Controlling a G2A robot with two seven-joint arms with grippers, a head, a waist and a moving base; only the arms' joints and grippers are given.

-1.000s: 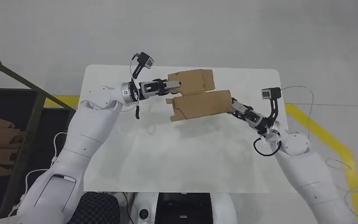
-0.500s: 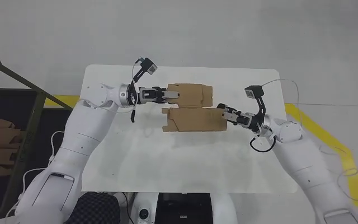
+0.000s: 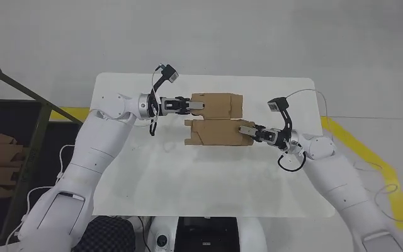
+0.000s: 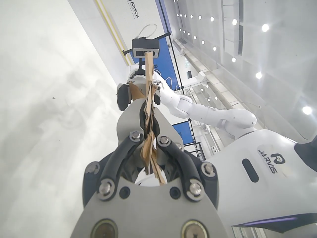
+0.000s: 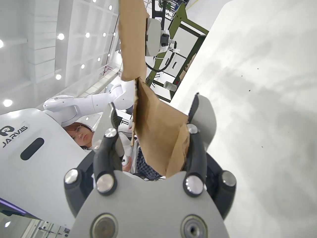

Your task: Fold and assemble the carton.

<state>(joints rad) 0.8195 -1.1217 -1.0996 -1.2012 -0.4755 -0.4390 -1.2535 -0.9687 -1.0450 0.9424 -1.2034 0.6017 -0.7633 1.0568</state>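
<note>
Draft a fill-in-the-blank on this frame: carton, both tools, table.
1. The left tool is ___ on an edge of the carton.
2. The right tool is ___, with cardboard between its jaws.
3. The table below the carton is ___ in colour.
Missing words: shut; open; white.

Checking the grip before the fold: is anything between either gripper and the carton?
Nothing visible. The left gripper is shut directly on the carton, and the open right gripper straddles its other end.
</note>
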